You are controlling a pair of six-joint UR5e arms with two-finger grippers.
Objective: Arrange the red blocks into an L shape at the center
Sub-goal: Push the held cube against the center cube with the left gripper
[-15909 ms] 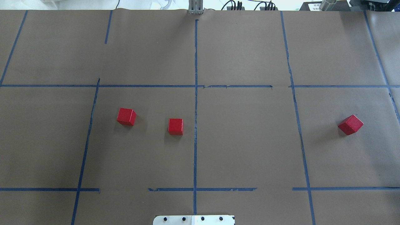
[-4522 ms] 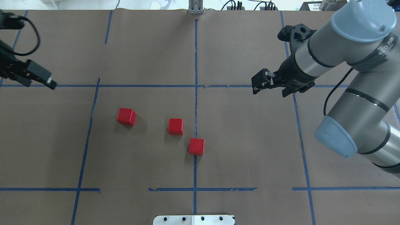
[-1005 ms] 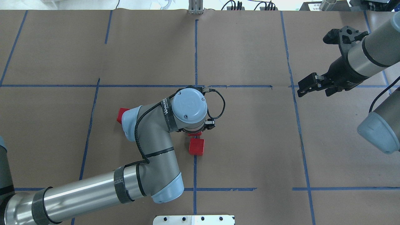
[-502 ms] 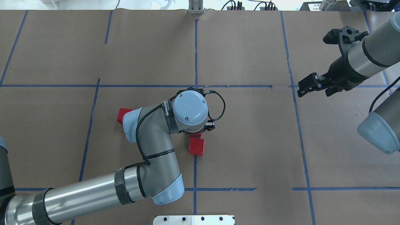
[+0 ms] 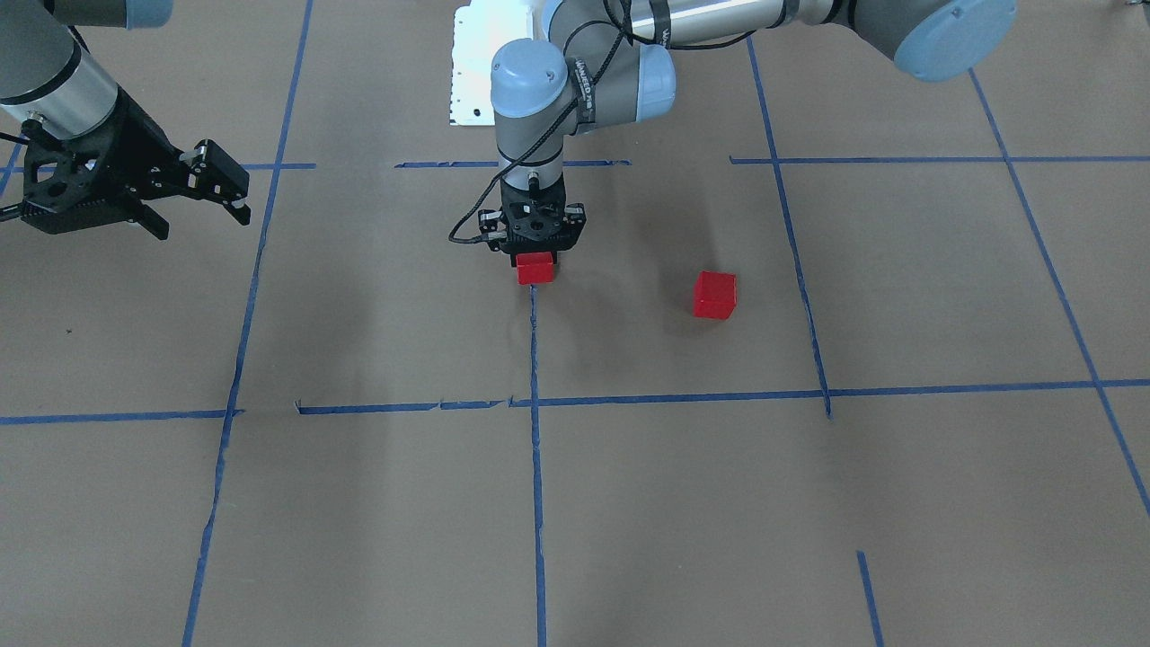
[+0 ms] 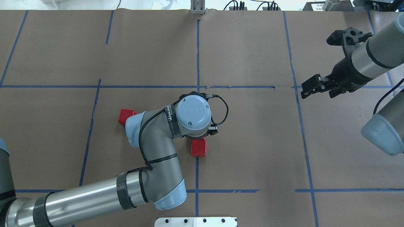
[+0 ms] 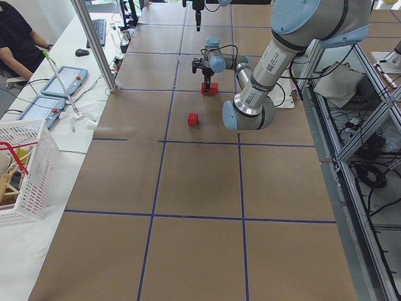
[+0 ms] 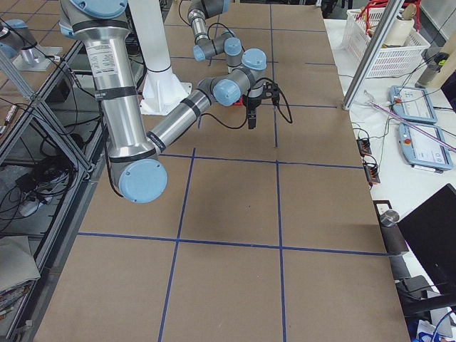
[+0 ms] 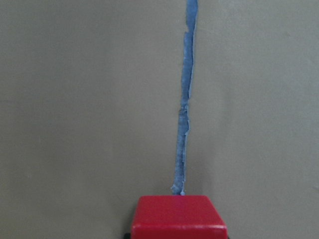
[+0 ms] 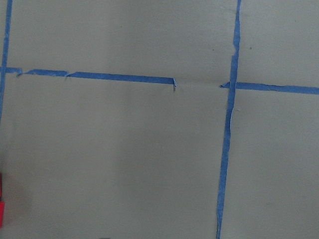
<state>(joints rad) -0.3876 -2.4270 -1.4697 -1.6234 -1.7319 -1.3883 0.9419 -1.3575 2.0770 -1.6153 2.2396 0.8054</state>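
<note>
Shifted slightly toward the bottom of the overhead frame against half a second ago, with the left gripper (image 5: 535, 257) clamped on the carried red block (image 5: 535, 270), just beside the red block on the line (image 6: 198, 148) at the center (image 6: 227, 138); touching or not, cannot tell. Third red block (image 5: 714, 295) well apart, right of middle in the front view. Right gripper (image 6: 306, 89) spread and empty, upper right of the overhead frame. Probably light, stiff, matte, not slippery; best pinched on two opposite flat faces. On the wrist strap (image 6: 170, 117), reads about "WANJEE", cut off.
</note>
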